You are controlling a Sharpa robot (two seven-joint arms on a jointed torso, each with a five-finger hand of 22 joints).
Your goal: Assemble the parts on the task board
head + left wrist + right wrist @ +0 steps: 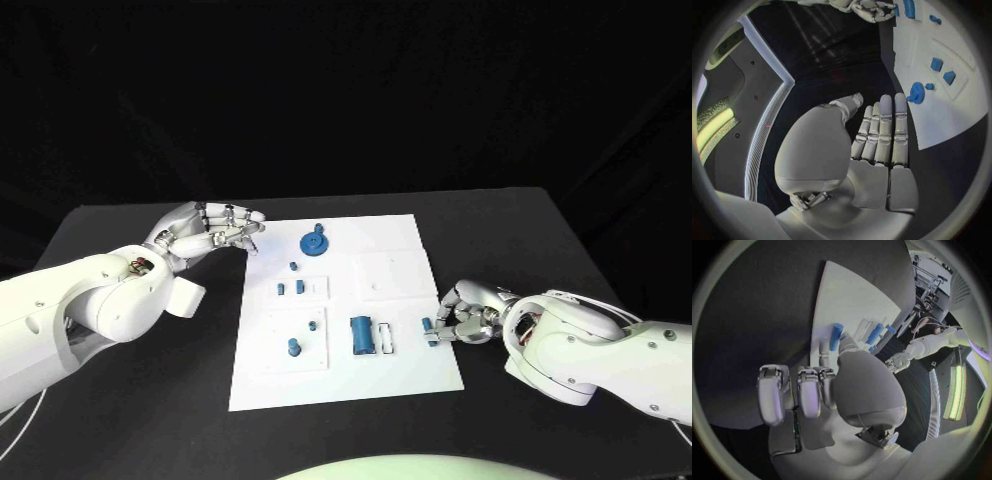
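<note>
The left hand (214, 228) hangs just off the task board's (389, 245) far left corner, over bare black table (144, 400), holding nothing; in its wrist view the fingers (882, 130) lie straight and side by side, palm flat, released. The blue round gear-like part (315, 242) sits on the board just beyond its fingertips, with a small blue peg (294, 267) and two short blue blocks (290, 288) a little nearer the robot.

Further right, mid-board, a thick blue cylinder lies beside a white-framed slot (388, 338). This looks already placed, though I cannot tell how firmly seated.

The right hand (469, 322) rests at the board's right edge, fingers curled round a small blue cylindrical part (430, 331), which its wrist view shows lying flat at the fingertips (836, 336). So the step in hand seems to be picking this piece up. The next move calls for a short reach inward over the board, toward the slot just beside the hand, keeping the piece flat and lowering it squarely.

There is open table behind both hands. The board's right edge lies under the right hand's fingers, so a dragging move could shift the plate.
</note>
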